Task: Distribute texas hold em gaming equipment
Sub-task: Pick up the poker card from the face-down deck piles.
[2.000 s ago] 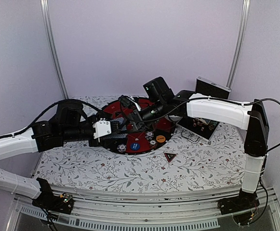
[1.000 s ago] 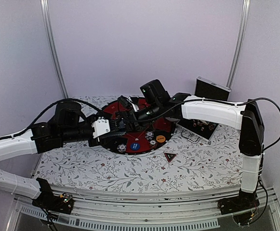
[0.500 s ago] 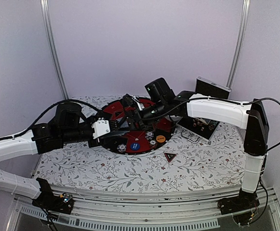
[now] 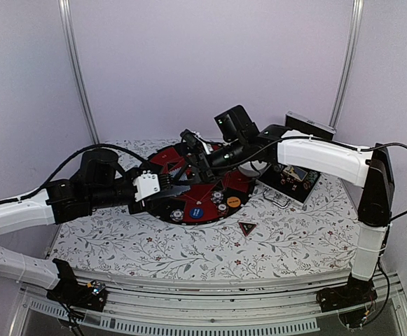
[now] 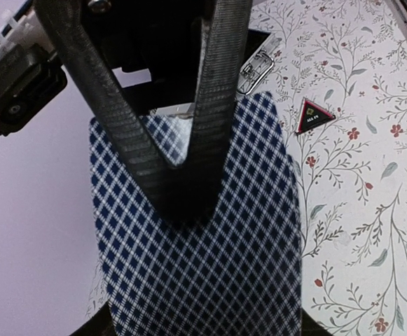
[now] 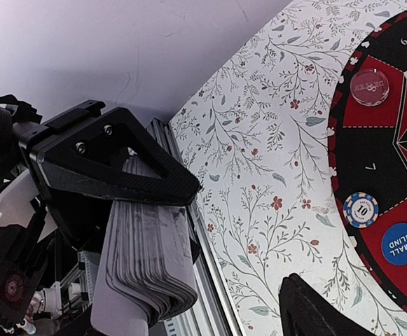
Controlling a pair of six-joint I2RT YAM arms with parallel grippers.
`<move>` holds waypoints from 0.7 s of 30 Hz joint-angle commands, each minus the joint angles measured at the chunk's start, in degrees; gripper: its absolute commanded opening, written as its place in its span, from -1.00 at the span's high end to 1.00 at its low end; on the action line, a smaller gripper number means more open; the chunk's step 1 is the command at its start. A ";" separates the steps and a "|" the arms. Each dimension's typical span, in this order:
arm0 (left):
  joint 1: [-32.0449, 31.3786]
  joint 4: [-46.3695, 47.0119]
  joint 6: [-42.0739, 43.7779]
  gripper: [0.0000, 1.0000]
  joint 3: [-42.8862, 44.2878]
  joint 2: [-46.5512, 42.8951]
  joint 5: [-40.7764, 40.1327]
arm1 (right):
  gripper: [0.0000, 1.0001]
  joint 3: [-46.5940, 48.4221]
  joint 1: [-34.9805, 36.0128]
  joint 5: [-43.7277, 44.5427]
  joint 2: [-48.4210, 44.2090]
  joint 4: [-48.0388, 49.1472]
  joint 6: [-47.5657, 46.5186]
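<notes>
The playing cards (image 5: 210, 280) run off the bottom edge, partly behind the left hand (image 5: 182, 192).

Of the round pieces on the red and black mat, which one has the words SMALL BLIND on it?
The plain blue disc, next to the striped chip marked 10; no other piece in view is solid blue.

Use the round mat (image 6: 368, 157) as your reference; its red and black face reads matt. The cloth (image 6: 273, 161) under it is smooth, floral-printed and low in sheen. On the mat, note the striped plastic chip (image 6: 363, 209), the glossy blue disc (image 6: 401, 243) and the clear, shiny disc (image 6: 370, 87). The cards (image 5: 210, 280) show smooth printed paper. The left gripper (image 5: 182, 203) has fingers (image 5: 217, 105) of matt black, fine-textured plastic. The case (image 4: 308, 127) beside the mat has silver metal edging.
</notes>
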 commanded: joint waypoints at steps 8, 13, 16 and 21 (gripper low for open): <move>0.76 1.90 -0.84 -0.05 -0.39 -0.50 0.34 | -0.05 2.56 -0.23 1.61 -3.54 -3.66 -2.78; 0.75 1.57 -0.93 -0.05 -0.23 -0.21 0.48 | -0.09 3.83 -0.24 2.35 -3.72 -5.71 -4.11; 0.81 1.51 -0.99 -0.05 -0.21 -0.17 0.61 | -0.08 4.43 -0.21 3.52 -3.99 -6.63 -4.70; 0.75 1.47 -1.01 -0.05 -0.22 -0.21 0.84 | 0.16 5.42 -0.23 4.17 -3.69 -7.55 -5.19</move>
